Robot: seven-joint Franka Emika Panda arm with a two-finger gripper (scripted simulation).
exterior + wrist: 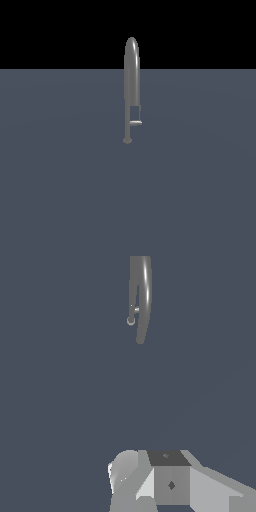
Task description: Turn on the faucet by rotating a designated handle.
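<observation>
Nearest us in the wrist view sits the gripper [150, 481], grey blocks only; we cannot tell how open its jaws are, and it holds nothing. Well beyond stands the faucet [131, 75] on the slate floor [60, 190], its handle [135, 122] low on the exterior view's right.

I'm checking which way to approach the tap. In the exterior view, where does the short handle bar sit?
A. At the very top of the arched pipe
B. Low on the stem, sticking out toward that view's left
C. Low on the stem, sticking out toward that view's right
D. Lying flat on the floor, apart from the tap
C: the handle juts from the lower stem of the faucet toward the exterior view's right, just above the round base.
</observation>
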